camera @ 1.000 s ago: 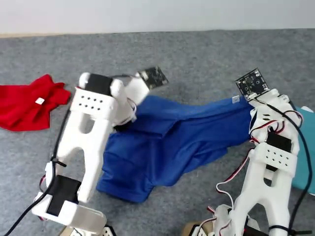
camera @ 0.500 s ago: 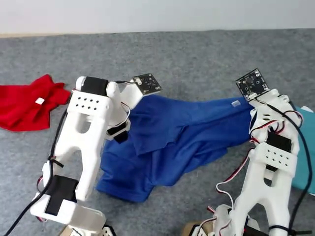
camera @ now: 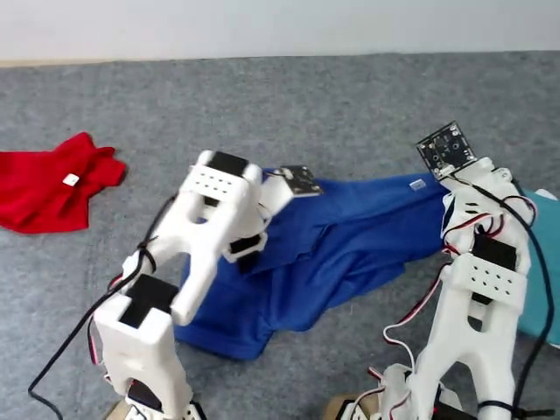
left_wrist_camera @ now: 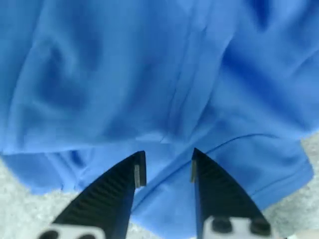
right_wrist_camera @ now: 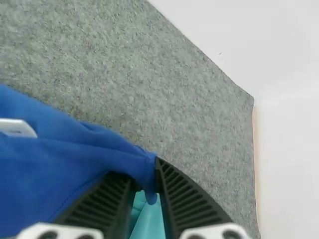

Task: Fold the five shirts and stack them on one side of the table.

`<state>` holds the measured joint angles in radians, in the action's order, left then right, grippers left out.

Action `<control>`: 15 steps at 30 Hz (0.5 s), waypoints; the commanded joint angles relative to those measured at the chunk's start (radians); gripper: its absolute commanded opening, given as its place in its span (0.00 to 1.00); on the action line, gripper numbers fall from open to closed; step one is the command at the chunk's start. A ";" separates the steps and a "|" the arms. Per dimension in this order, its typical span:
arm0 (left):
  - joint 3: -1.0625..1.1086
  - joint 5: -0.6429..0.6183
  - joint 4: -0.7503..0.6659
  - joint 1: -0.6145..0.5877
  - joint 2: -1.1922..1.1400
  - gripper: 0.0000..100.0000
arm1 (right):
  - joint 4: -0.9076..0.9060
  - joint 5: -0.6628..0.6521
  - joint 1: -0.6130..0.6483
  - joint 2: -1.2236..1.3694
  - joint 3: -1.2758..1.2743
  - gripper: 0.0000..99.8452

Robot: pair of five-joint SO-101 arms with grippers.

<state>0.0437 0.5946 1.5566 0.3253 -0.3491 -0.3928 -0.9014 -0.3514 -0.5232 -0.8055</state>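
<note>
Three garments lie in sight, and I judge the task to be under way: the blue shirt is in hand, though whether a stack has been begun I cannot tell. It sprawls rumpled across the grey worktop, a thin, smooth knit bunched into long soft ridges, with stitched seams and a hemmed edge running directly beneath the left arm's fingers. Those fingers are black, ribbed on their inner faces and spread apart, hovering just above the cloth with nothing between them. The right arm's fingers are clamped on a pinched fold at the shirt's edge, near its small white neck tag; the fabric rises to them in a taut peak. Just under and beyond those right fingers lies a teal garment, flat with a straight edge; whether it is folded I cannot tell. Well away from the left fingers, on the side farthest from the right arm, a red shirt sits crumpled in a loose heap, untouched. The worktop itself is a coarse, felt-like mat. More spreading, folding and stacking appear left to do.
</note>
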 commanded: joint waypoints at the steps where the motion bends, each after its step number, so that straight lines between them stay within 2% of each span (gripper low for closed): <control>1: -0.002 -0.017 -0.011 0.034 0.011 0.15 | 0.015 -0.006 0.008 -0.004 0.064 0.01; 15: 0.004 -0.017 -0.095 0.015 -0.002 0.16 | 0.015 -0.006 0.008 -0.004 0.064 0.01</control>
<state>0.0529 0.5854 1.4814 0.3452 -0.3552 -0.3928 -0.9014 -0.3514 -0.5232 -0.8055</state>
